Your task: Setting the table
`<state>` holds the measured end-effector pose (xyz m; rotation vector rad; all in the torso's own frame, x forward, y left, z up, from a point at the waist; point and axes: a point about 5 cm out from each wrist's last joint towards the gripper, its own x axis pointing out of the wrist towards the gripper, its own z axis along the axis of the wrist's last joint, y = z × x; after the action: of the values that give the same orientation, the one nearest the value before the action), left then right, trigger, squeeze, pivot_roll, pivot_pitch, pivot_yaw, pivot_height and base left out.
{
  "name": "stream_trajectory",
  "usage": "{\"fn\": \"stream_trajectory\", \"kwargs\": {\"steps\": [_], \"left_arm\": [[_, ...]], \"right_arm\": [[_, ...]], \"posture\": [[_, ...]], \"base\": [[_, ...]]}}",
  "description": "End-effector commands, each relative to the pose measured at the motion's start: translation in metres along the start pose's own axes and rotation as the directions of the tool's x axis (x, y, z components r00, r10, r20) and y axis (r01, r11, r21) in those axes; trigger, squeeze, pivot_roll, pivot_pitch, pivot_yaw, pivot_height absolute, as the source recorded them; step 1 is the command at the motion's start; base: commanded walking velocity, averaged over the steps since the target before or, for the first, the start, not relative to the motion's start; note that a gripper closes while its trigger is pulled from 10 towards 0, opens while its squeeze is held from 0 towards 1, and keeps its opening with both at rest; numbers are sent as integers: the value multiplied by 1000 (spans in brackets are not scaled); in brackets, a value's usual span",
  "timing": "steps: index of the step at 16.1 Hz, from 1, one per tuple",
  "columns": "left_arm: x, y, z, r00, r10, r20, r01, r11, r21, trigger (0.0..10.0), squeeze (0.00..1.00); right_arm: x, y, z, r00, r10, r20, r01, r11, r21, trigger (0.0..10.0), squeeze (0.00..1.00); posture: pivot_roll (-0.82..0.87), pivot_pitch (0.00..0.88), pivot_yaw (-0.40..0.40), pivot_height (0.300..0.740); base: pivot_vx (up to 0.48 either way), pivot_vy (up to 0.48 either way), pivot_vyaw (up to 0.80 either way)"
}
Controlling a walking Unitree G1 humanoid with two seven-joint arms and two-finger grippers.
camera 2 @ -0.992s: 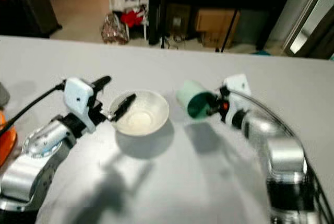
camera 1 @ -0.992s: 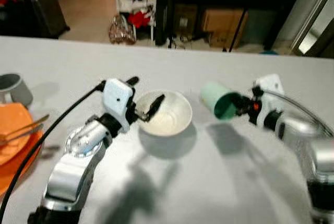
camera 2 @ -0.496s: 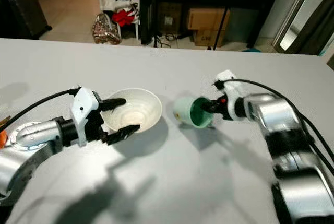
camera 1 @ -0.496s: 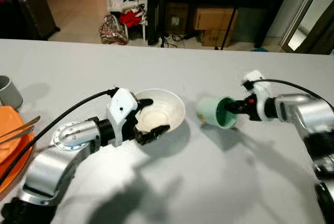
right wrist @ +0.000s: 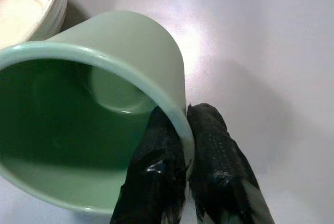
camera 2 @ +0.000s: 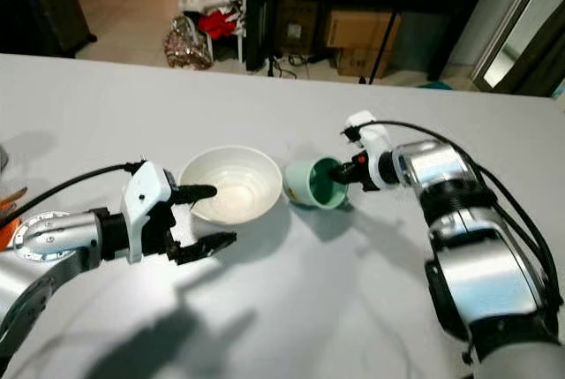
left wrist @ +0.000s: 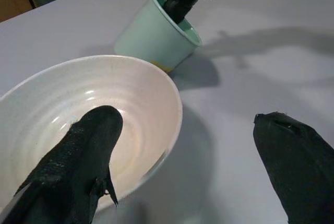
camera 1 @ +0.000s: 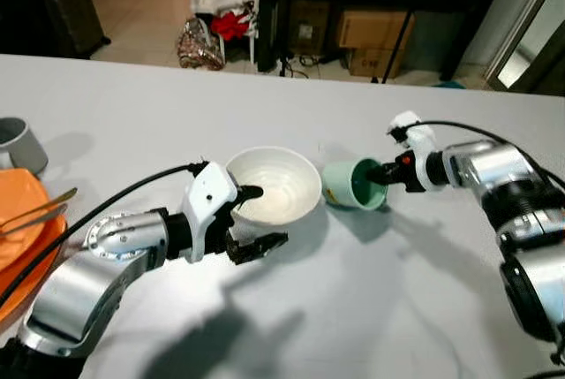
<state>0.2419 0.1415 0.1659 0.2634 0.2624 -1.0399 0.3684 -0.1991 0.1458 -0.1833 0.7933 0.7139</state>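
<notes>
Two dishes sit close together near the middle of the light grey desk [camera 1: 424, 308]: a white bowl [camera 1: 272, 186] and a mint-green cup [camera 1: 351, 185]. The bowl stands upright, and its inside looks bare. The cup is just beside the bowl, at about 3 o'clock from it, and it is tilted strongly, with its mouth turned toward 3 o'clock and its base toward the bowl. In the right wrist view the cup's wall comes very near to the bowl's side; I cannot tell if they touch.

The right hand [camera 1: 381, 173] reaches the cup from 3 o'clock. Its two black fingers [right wrist: 209, 151] are pressed together on the cup's rim, one inside the mouth and one outside, so the hand is clamped on the cup.

The left hand [camera 1: 254, 218] is at the bowl's 7 o'clock side. Its fingers are spread wide apart. One finger lies over the rim and into the bowl; the other points away over the bare desk, outside the bowl, and the bowl is not gripped.

Farther out, at 9 o'clock near the desk's edge, lies an orange plate [camera 1: 22, 202] with cutlery [camera 1: 40, 211] on it. A grey cup [camera 1: 19, 143] stands just behind the plate.

Beyond the desk, at 12 o'clock, cardboard boxes [camera 1: 378, 30] sit under dark furniture on the floor.
</notes>
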Motion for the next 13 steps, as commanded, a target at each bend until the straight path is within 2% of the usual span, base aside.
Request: {"fn": "stream_trajectory", "kwargs": {"steps": [1,5,13], "left_arm": [[-1,-4,3,1000,-16,-1,16,1000,11,10000,0],[-1,-5,3,1000,-24,-5,24,1000,8,10000,0],[-2,-7,3,1000,-25,-8,25,1000,12,10000,0]], "right_arm": [[-3,-2,4,1000,6,-25,-6,1000,-24,10000,1000],[-7,-3,12,999,22,-46,-24,998,-49,10000,1000],[-20,-7,30,999,27,-23,-29,992,-120,10000,1000]], "posture": [[94,0,-74,740],[96,0,-78,740],[104,0,-91,740]], "base": [[0,0,0],[0,0,0],[0,0,0]]}}
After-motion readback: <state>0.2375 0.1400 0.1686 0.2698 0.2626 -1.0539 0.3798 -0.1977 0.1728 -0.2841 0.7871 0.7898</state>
